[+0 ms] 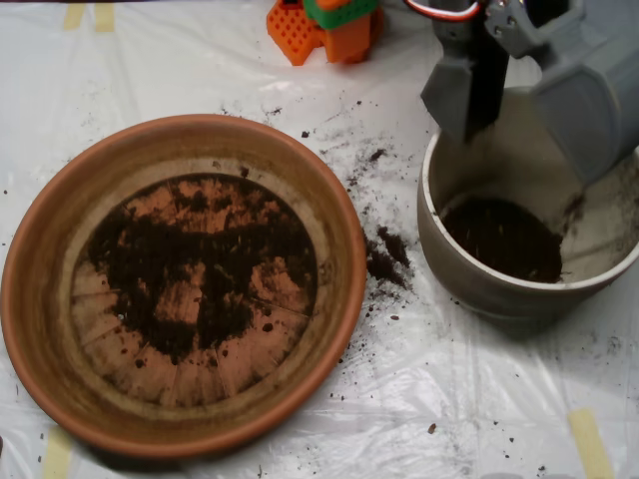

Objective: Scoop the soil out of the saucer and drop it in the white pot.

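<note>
Overhead view of the work table, covered in a clear plastic sheet (429, 399). The saucer (40, 249), at left, holds a thin, patchy layer of soil (190, 264) spread over its base, with bare terracotta showing through in several places. The white pot (469, 279), at right and well apart from the saucer's rim, contains a dark heap of soil at its bottom. The scoop (529, 85) hangs above the pot's far rim with its two grey shells spread apart, the left shell narrow, the right shell broad and reaching over the pot's interior. Spilled soil clumps (384, 254) lie on the sheet between saucer and pot. An orange-and-green part (324, 25) sits at the top edge.
</note>
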